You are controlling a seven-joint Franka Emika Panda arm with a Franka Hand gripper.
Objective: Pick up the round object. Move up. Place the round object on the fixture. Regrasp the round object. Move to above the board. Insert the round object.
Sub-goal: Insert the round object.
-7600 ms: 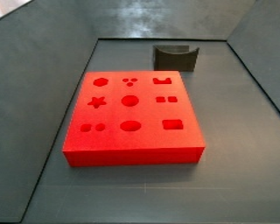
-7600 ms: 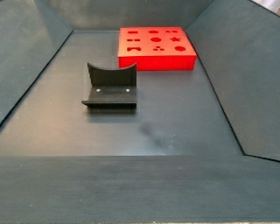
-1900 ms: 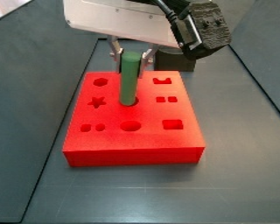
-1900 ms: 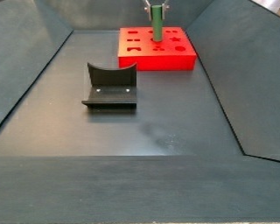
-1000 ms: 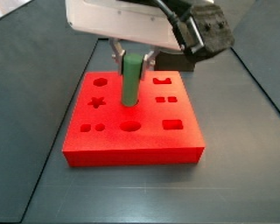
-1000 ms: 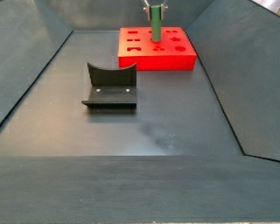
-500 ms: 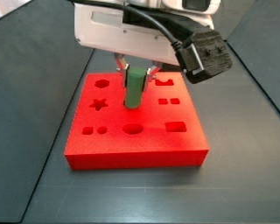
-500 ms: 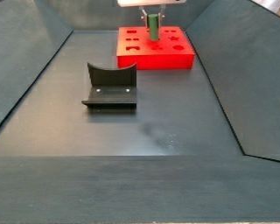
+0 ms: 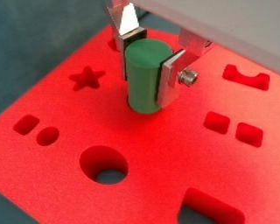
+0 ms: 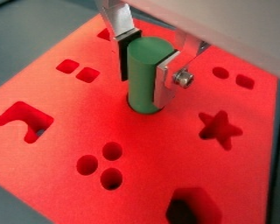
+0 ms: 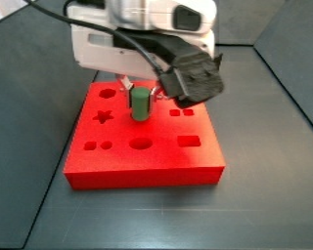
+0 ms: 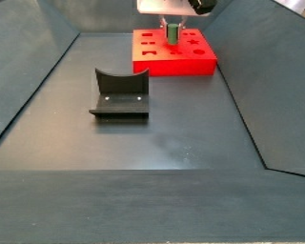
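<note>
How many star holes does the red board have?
1. The star hole sits in the red board, near one edge, beside the green peg that the hand holds upright at the board's middle. The hand may hide other holes.

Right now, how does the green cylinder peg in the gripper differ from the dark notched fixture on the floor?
The smooth green cylinder peg is round; the dark notched fixture is an angular grey-black bracket on a base plate. The peg stands upright, its lower end in the flat red board, clamped between the gripper fingers; the fixture sits free on the floor, apart from the board. The peg is the narrower. Both are much smaller than the board.
</note>
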